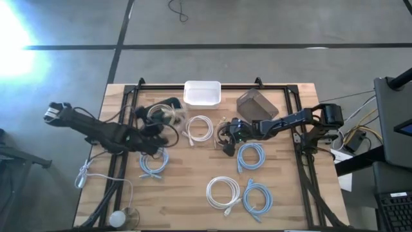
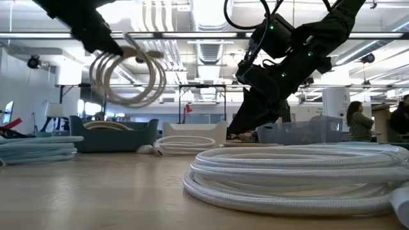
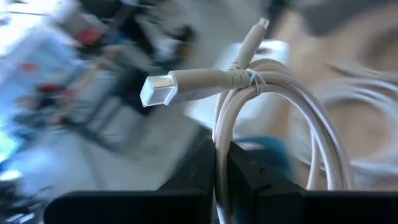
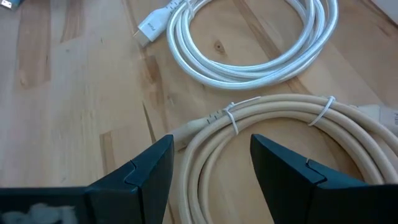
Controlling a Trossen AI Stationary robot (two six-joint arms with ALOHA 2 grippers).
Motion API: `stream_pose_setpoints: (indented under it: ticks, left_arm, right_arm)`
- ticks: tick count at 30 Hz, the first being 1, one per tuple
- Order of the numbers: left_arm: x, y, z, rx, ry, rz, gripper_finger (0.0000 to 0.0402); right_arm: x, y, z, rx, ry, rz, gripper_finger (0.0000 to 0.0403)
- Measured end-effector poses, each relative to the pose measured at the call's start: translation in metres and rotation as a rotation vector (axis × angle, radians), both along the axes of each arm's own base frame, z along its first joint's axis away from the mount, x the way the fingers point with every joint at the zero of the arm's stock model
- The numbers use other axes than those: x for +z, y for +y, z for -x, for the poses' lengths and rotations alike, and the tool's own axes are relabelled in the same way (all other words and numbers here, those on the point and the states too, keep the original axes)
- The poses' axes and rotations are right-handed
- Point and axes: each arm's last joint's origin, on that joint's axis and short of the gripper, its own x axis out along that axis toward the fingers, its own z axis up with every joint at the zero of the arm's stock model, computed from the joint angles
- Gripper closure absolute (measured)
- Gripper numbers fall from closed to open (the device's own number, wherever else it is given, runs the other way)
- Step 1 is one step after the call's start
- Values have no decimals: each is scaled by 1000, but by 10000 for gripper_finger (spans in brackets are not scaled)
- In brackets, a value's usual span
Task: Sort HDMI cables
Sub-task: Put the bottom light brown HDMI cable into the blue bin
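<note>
My left gripper (image 1: 152, 127) is shut on a tan-beige HDMI coil (image 2: 125, 76), lifted in the air over a dark teal bin (image 2: 115, 135). My right gripper (image 4: 211, 155) is open low over another tan-beige coil (image 4: 292, 134) on the table, one finger on either side of its strands; it also shows in the high view (image 1: 226, 139). Whether the fingers touch the coil does not show. A white coil (image 1: 199, 127) lies between the two grippers. Light blue coils (image 1: 153, 161) (image 1: 250, 156) (image 1: 257, 196) and another white coil (image 1: 222, 191) lie flat nearer the front. My left gripper pinches the bundled strands of the tan coil (image 3: 221, 158) between its two fingers, the fingers lying across the strands. The coil is lifted clear of the table and hangs below the gripper as a loop (image 2: 128, 96). Its plug end (image 3: 159, 91) sticks out past the fingers.
A white bin (image 1: 202, 92) and a clear grey bin (image 1: 257, 103) stand at the far edge beside the teal bin. A loose white cord with a round puck end (image 1: 122, 216) lies at the near left. A black frame (image 1: 296, 129) runs along the table's sides. People stand in the room behind (image 2: 358, 121).
</note>
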Motion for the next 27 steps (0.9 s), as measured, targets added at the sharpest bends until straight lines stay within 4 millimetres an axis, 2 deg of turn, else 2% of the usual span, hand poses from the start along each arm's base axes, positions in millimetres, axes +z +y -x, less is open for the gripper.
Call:
stream_pose_setpoints:
  ticks: [3, 7, 18, 27]
  left_arm:
    - [5, 8, 4, 83, -37, -55, 368]
    - [3, 17, 6, 124, -34, -40, 366]
    - [-39, 43, 14, 293, -62, 68, 365]
    - [-66, 49, 19, 302, -30, 205, 367]
  right_arm:
    - [0, 0, 0, 0, 0, 0, 193]
    - [0, 0, 0, 0, 0, 0, 193]
    - [0, 0, 0, -1, -1, 1, 193]
    - [0, 0, 0, -1, -1, 1, 193]
